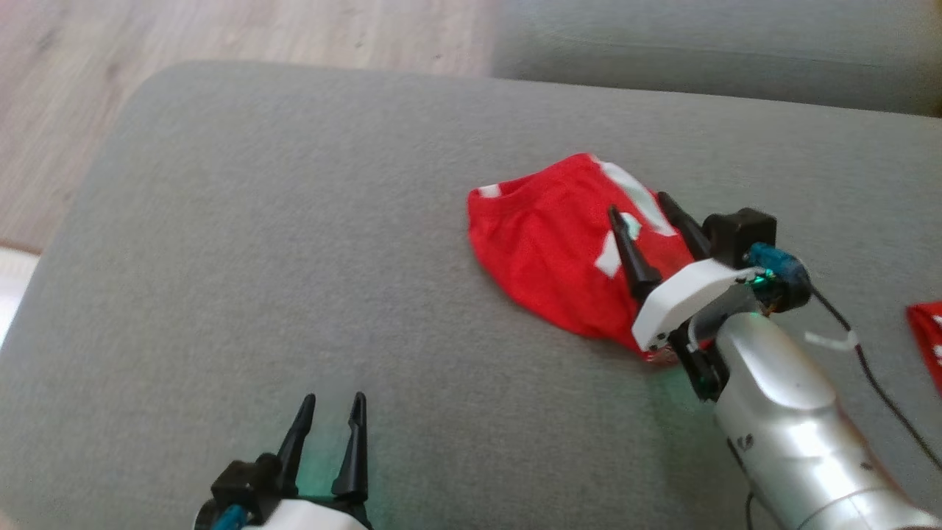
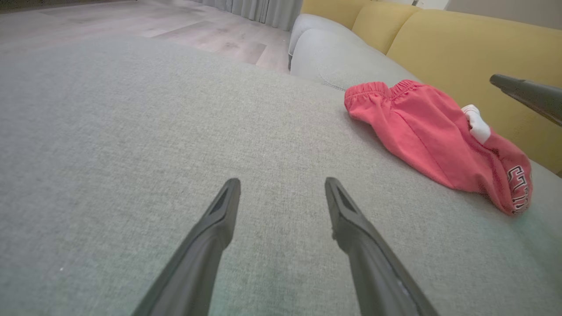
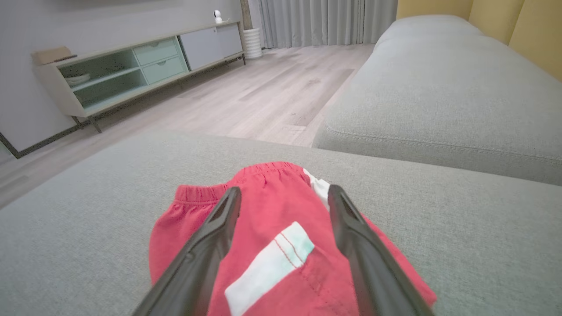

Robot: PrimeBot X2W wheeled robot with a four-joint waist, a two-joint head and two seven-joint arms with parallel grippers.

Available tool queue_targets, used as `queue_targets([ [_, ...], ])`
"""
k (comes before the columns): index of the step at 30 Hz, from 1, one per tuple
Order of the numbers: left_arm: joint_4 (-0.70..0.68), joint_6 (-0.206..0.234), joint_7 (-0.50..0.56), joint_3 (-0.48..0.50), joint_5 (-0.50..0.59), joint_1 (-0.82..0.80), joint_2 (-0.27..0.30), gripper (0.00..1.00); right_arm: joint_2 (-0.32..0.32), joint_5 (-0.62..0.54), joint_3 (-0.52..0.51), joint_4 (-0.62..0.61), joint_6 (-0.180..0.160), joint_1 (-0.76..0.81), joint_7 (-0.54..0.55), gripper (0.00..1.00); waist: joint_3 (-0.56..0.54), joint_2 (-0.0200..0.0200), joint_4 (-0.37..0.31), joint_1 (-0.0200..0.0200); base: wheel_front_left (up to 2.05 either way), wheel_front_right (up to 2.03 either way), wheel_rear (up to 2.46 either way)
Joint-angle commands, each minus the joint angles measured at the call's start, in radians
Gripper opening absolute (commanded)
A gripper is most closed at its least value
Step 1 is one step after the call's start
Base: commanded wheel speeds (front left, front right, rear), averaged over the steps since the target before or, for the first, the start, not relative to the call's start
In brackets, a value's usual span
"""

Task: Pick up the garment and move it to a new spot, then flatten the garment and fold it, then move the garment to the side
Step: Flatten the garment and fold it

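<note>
A broad grey fabric seat cushion (image 1: 257, 258) took up most of the scene, with pale wooden floor (image 1: 221, 37) beyond its far-left corner and a second grey cushion (image 1: 699, 51) butting up behind it. Yellow backrests (image 2: 461, 48) rose along one side.

On the grey cushion, right of centre and toward the far edge, lay the garment (image 1: 552, 250): a pair of bright red shorts, bunched into a rumpled, rounded heap and not spread flat. A gathered elastic waistband (image 2: 386, 87) faced away from the robot, white patches (image 3: 268, 263) showed on the upper side, and dark-edged lettering (image 2: 518, 186) curved around one end (too folded to read).

The right gripper (image 1: 637, 203) hung over the shorts, its two dark fingers spread wide to either side of a white patch and clasping nothing; whether the tips touched the cloth I could not tell. The left gripper (image 1: 334, 397) sat low over bare cushion, well apart from the shorts, fingers likewise wide and empty.

A scrap of another red cloth (image 1: 929, 335) peeked in at the far right.
</note>
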Motion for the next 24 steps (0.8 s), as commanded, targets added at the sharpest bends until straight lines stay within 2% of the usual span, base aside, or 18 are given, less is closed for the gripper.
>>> queue_targets([
  [1, -0.023, 0.0, -0.01, 0.014, -0.011, -0.042, 0.0, 1.0, -0.002, 0.011, 0.019, 0.011, -0.001, -0.043, 0.005, 1.0, 0.029, -0.0001, 0.041, -0.0002, 0.0, 0.0, 0.0],
  [13, -0.026, 0.007, -0.01, -0.022, -0.032, -0.065, 0.0, 1.0, -0.013, 0.086, 0.073, 0.175, -0.001, -0.106, -0.001, 1.0, 0.05, -0.0001, 0.058, -0.0002, 0.0, 0.0, 0.0],
  [14, -0.027, 0.008, -0.01, -0.024, -0.032, -0.068, 0.0, 1.0, -0.012, 0.093, 0.08, 0.181, -0.001, -0.107, -0.003, 0.76, 0.051, -0.0001, 0.056, -0.0002, 0.0, 0.0, 0.0],
  [15, -0.029, 0.009, -0.01, -0.025, -0.032, -0.072, 0.0, 1.0, -0.012, 0.102, 0.082, 0.187, -0.001, -0.11, -0.006, 0.43, 0.052, -0.0001, 0.055, -0.0002, 0.0, 0.0, 0.0],
  [16, -0.032, 0.01, -0.01, -0.028, -0.031, -0.075, 0.0, 1.0, -0.012, 0.108, 0.088, 0.19, -0.001, -0.113, -0.009, 0.0, 0.053, -0.0001, 0.053, -0.0002, 0.0, 0.0, 0.0],
  [24, -0.036, 0.011, -0.01, -0.046, -0.034, -0.083, 0.0, 1.0, -0.032, 0.155, 0.083, 0.124, -0.001, -0.148, -0.042, 0.0, 0.044, -0.0001, 0.051, -0.0002, 0.0, 0.0, 0.0],
])
